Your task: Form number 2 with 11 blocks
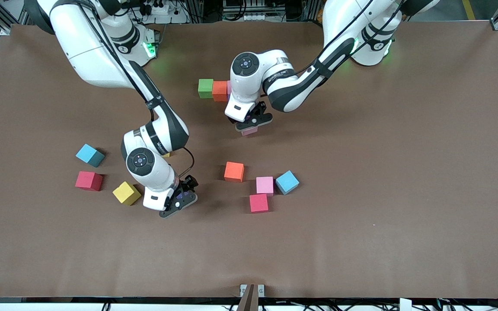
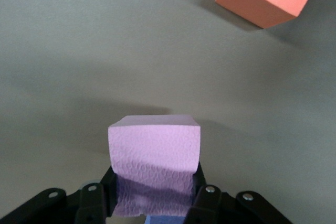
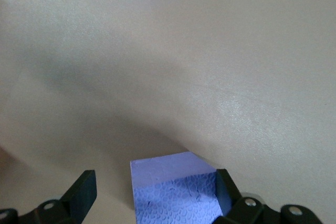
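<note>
Table [image 1: 404, 172] bears a begun row of green and orange blocks [image 1: 212, 89]; left gripper [image 1: 252, 125], clamped on a pink block [image 2: 155, 153], should seat it squarely there, while right gripper [image 1: 180, 202] straddles a purple block [image 3: 176, 190], jaws spread.

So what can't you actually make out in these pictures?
- Pink block in the row beside the orange block: front view, mostly hidden by the left arm.
- Pink block in the left gripper: front view shows only a sliver.
- Purple block between the right gripper fingers: cut off by the right wrist view's edge; touching or not, unclear.
- Yellow scrap: front view, under the right arm.
</note>
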Robot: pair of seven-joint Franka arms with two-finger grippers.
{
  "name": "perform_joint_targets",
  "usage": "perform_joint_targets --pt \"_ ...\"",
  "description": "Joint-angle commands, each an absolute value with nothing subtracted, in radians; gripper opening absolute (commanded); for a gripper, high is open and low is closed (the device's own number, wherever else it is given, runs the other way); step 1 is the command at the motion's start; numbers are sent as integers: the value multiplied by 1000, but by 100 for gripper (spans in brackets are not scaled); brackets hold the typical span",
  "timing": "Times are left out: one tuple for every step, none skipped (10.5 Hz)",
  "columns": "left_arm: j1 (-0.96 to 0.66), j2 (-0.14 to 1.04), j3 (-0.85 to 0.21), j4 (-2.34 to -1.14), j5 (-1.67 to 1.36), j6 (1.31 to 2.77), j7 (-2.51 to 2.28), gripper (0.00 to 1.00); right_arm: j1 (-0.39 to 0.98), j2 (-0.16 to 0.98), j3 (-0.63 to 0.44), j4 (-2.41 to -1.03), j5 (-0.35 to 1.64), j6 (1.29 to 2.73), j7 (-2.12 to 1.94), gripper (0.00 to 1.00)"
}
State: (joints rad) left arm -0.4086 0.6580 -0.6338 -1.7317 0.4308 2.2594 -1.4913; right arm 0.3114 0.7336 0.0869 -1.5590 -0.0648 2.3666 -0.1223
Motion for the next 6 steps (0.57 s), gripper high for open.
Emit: perform_joint_targets --pt "-454 693 -623 -1674 480 2241 -1439 0 304 732 95 -1557 -81 2375 -121 100" --pt "-480 698 -608 -1671 482 2241 -1427 0 305 727 95 -1555 -72 2375 -120 100" --pt "-506 698 -592 -1671 480 2241 -1419 0 307 726 95 -1552 -69 2373 -120 100" --pt "-531 701 -581 -1671 479 2241 -1417 0 307 726 95 -1548 -69 2370 -120 100" --pt "-546 704 -559 -1671 483 2241 -1413 0 307 723 97 -1543 -71 2367 -121 100" --pt "-561 706 -554 -1671 482 2241 -1401 0 307 719 97 -1540 -71 2364 -123 100"
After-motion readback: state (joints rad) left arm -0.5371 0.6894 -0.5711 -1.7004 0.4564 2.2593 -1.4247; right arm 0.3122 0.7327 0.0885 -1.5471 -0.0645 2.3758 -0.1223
